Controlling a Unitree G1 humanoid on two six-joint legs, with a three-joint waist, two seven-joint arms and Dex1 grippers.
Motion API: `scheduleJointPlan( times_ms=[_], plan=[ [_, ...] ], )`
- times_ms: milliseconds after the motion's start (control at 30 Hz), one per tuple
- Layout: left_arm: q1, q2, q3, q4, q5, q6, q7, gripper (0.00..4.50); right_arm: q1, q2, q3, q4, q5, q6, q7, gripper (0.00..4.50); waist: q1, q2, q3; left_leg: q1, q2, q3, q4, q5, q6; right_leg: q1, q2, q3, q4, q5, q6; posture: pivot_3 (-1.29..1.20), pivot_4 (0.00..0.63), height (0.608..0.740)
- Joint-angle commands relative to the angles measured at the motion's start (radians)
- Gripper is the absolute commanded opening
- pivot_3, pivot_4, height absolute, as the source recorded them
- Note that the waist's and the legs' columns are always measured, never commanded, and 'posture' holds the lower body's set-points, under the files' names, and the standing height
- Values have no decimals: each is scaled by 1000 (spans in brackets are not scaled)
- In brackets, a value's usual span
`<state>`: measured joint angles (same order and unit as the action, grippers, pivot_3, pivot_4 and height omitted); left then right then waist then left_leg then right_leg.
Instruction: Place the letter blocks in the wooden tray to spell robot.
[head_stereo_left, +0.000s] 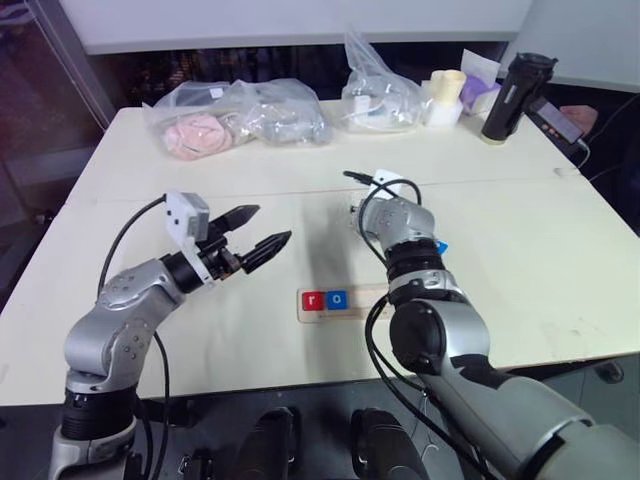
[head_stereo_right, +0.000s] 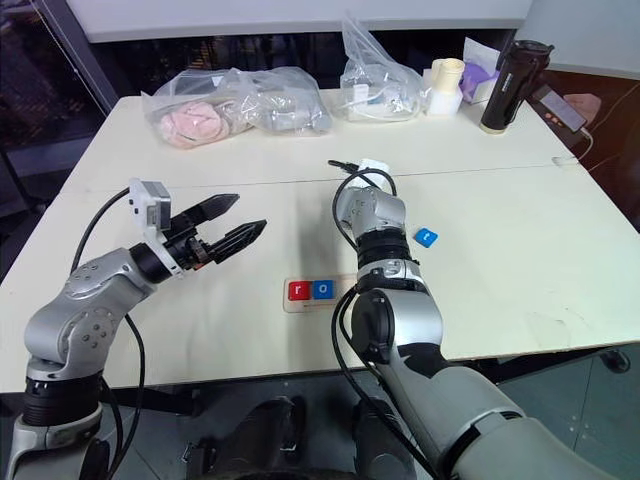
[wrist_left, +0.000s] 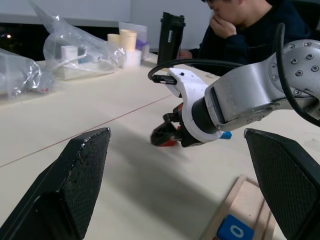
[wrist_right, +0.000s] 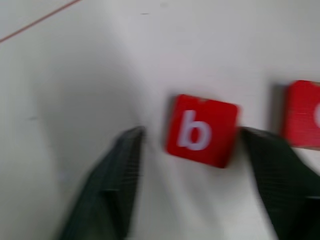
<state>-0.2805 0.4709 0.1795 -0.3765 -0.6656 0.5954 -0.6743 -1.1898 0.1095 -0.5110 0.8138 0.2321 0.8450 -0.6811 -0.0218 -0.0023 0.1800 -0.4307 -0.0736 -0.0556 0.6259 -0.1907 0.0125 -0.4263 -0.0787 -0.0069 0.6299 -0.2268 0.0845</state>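
Observation:
The wooden tray (head_stereo_right: 291, 305) lies near the table's front edge, with a red "r" letter block (head_stereo_right: 298, 290) and a blue "o" block (head_stereo_right: 323, 289) at its left end. Beyond the tray, my right gripper (wrist_right: 192, 132) points down at the table and is closing on a red "b" block (wrist_right: 201, 130), one finger on each side. A second red block (wrist_right: 302, 120) lies just beside it. To the right of that arm a blue block (head_stereo_right: 426, 237) rests flat on the table. My left gripper (head_stereo_left: 272, 224) hovers open and empty, left of the tray.
Clear plastic bags (head_stereo_left: 235, 115) of items lie along the table's far edge, with paper cups (head_stereo_left: 447, 95) and a black bottle (head_stereo_left: 515, 95) to their right. A person (wrist_left: 250, 25) sits at the far right corner, a hand by a phone (head_stereo_left: 560, 118).

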Motion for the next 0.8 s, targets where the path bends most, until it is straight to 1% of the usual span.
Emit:
scheduleJointPlan(
  times_ms=[33,133,200,300,400,433,467,533,600,667,733,800],
  plan=[
    [-9,4,6,-23,-6,-29,1,4500,13,3,9,11,20,23,9,1118,-1,0,0,1,0,0,0,0,0,1,0,0,0,-1,-1,0,150,738],
    [-14,6,6,-14,-5,-33,-2,4500,21,-4,58,-26,4,62,39,1119,-3,0,0,3,1,0,-2,0,0,2,0,0,0,-1,-2,0,150,738],
    [-18,6,2,-8,-7,-34,-6,4500,49,-25,136,-150,-15,148,91,1119,-1,0,0,3,1,0,-3,0,0,2,0,0,0,-1,-2,0,150,738],
    [-17,13,-4,-8,-20,-26,-25,4500,128,-78,213,-426,10,348,184,1119,5,0,0,3,1,0,-5,0,0,1,0,0,0,-2,-2,0,150,738],
    [7,33,-17,-14,-24,-19,-65,4500,216,-146,223,-711,52,573,265,1119,8,1,1,1,0,0,-6,0,1,-1,-1,0,-1,-2,0,0,150,738],
    [13,38,-18,-16,-25,-18,-73,4500,234,-160,225,-770,61,619,290,1119,7,1,1,1,0,1,-6,0,1,-1,-1,0,-1,-2,0,0,150,738],
    [20,47,-25,-14,-17,-21,-85,4500,262,-199,229,-841,82,688,325,1119,7,1,0,1,0,1,-7,0,1,-1,-1,0,-2,-2,0,0,150,738],
    [39,64,-34,-19,-14,-31,-120,4500,331,-277,232,-967,133,757,371,1119,6,1,0,2,0,1,-8,0,1,-1,-1,0,-2,-2,0,0,150,738],
    [56,85,-39,-21,-16,-40,-161,4500,422,-414,275,-1085,227,769,445,1119,9,1,1,3,1,1,-10,0,1,-1,-1,0,-2,-4,-2,0,150,738],
    [75,117,-35,-14,-24,-52,-221,4500,541,-548,288,-1200,343,769,496,1119,10,0,1,2,1,1,-11,0,1,-1,-2,0,-2,-8,-4,0,150,738],
    [82,140,-30,-1,-29,-62,-265,4500,622,-606,276,-1271,442,769,524,1119,8,0,1,2,1,1,-12,0,1,-1,-3,-1,-4,-10,-4,0,150,738],
    [86,170,-36,14,-20,-79,-318,4500,700,-626,262,-1321,520,769,517,1119,-1,0,1,2,1,2,-12,-1,1,-1,-4,0,-5,-10,-4,0,150,738]
  ],
)
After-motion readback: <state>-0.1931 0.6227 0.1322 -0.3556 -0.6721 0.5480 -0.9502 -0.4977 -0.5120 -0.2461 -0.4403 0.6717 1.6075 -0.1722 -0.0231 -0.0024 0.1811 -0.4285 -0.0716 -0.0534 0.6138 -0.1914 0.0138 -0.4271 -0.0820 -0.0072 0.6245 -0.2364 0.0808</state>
